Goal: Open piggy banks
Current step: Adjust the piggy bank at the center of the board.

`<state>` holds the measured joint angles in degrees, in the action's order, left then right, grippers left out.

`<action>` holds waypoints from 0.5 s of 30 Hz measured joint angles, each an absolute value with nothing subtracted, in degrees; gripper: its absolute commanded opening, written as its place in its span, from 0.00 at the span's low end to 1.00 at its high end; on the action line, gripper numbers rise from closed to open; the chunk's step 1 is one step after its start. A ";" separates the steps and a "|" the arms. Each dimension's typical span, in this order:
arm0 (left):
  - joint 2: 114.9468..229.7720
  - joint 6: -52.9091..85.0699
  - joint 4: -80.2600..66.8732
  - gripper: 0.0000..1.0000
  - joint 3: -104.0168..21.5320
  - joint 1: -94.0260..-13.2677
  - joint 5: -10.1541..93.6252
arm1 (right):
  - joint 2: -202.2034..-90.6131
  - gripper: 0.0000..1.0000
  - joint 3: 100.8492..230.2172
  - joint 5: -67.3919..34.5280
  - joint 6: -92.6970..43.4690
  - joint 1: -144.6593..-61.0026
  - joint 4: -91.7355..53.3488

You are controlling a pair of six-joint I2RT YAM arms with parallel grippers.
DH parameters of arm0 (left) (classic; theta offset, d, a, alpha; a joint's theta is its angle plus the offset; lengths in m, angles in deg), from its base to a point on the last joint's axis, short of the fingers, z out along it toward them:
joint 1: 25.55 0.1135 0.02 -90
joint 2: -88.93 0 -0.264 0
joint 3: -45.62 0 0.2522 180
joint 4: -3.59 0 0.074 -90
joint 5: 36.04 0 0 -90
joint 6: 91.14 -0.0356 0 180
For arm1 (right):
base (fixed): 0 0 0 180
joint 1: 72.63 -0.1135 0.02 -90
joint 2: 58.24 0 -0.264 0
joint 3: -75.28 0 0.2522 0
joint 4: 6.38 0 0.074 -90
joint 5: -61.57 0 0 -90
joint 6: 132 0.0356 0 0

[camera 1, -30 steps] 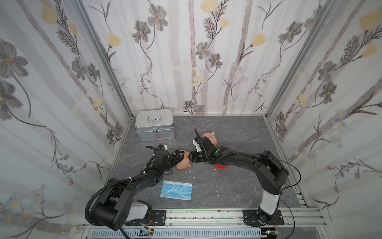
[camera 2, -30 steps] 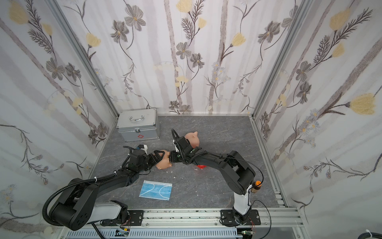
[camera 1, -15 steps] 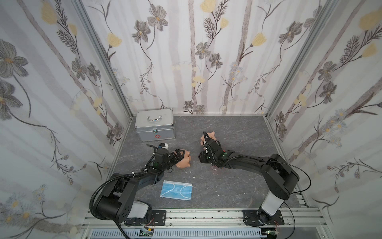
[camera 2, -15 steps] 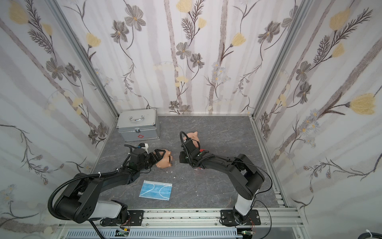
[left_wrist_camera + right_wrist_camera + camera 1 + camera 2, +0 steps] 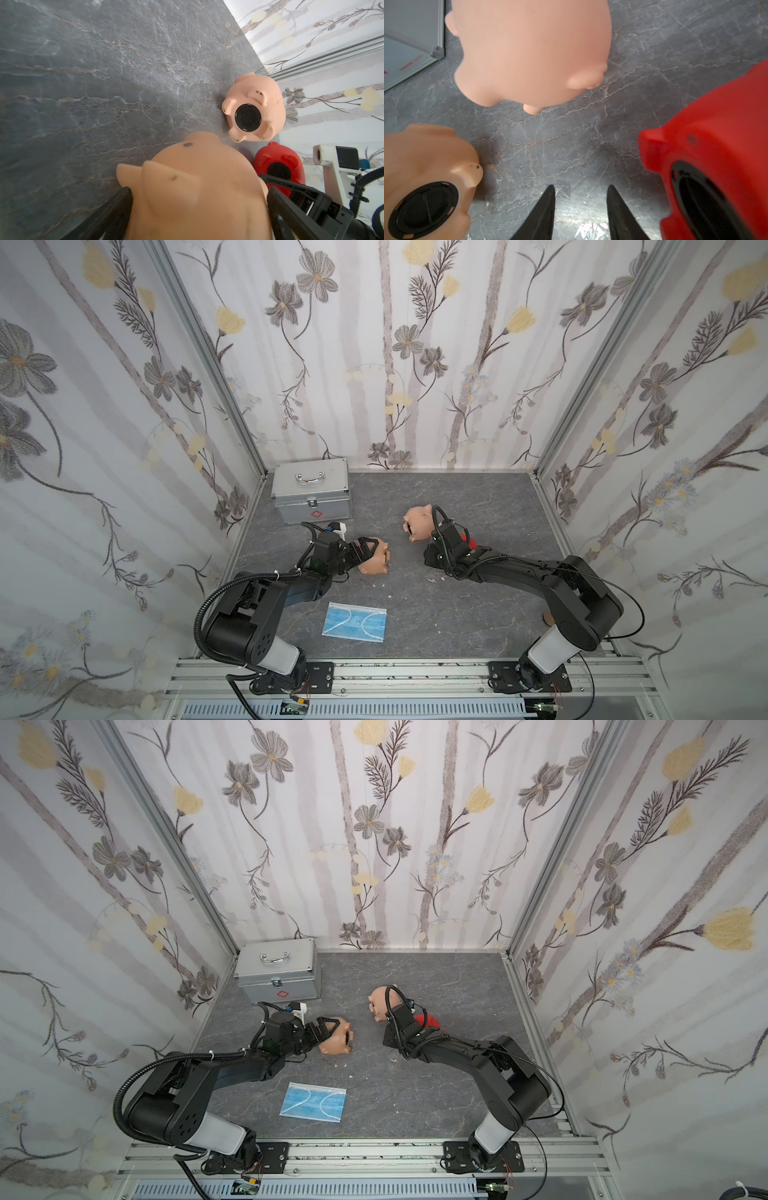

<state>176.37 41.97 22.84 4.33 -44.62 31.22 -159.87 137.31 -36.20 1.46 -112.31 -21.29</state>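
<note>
The left gripper (image 5: 195, 184) is clasping a peach pig (image 5: 207, 207), probably light, slippery plastic. The right gripper (image 5: 581, 188), half-open, empty, is hovering between the red pig (image 5: 706, 149) and second peach pig (image 5: 425, 158), whose black plug (image 5: 423, 207) looks best to pinch.

Three small plastic pigs lie near the metal case (image 5: 311, 493). The held peach pig (image 5: 376, 566), just in front of the case, is clamped between the fingers of the left gripper (image 5: 368, 553). The loose peach pig (image 5: 417, 522) lies on its side to the right of the case, with its black belly plug (image 5: 247, 117) in place. The red pig (image 5: 278, 158) lies on its side just beyond it, farther from the case, with its dark round belly showing.
</note>
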 measured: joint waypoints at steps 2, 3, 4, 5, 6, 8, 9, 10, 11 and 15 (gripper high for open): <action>177.24 41.06 23.08 1.00 3.79 -44.27 29.78 | -158.01 0.42 135.61 -35.94 1.42 -112.31 -19.76; 177.81 40.88 23.36 1.00 3.46 -44.18 29.12 | -156.83 0.42 134.38 -35.35 1.16 -112.57 -18.01; 178.29 40.75 23.65 1.00 3.17 -44.09 28.56 | -155.91 0.42 133.34 -34.47 0.76 -112.81 -16.51; 178.88 40.44 23.84 1.00 2.85 -44.03 27.68 | -154.67 0.41 131.54 -33.14 0.52 -113.16 -13.79; 179.47 40.18 24.11 1.00 2.50 -43.85 26.81 | -153.51 0.41 129.58 -32.09 0.37 -113.47 -10.93; 180.65 39.55 24.74 1.00 1.84 -43.77 25.45 | -152.63 0.38 126.74 -29.80 0.37 -113.99 -6.63; 181.26 39.50 25.09 1.00 1.54 -43.77 24.69 | -152.68 0.36 125.82 -28.59 0.37 -114.04 -4.77; 181.70 39.35 25.44 1.00 1.34 -43.74 24.10 | -152.90 0.34 125.29 -28.05 0.37 -114.04 -3.22; 182.18 39.15 25.77 1.00 1.10 -43.72 23.53 | -153.24 0.33 124.83 -27.41 0.37 -114.06 -1.25; 183.78 38.19 26.64 1.00 0.14 -43.70 21.28 | -155.04 0.32 123.68 -24.16 -0.28 -114.63 5.72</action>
<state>183.78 38.19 26.64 0.14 -43.70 21.28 -155.04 123.68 -24.16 -0.28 -114.63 5.72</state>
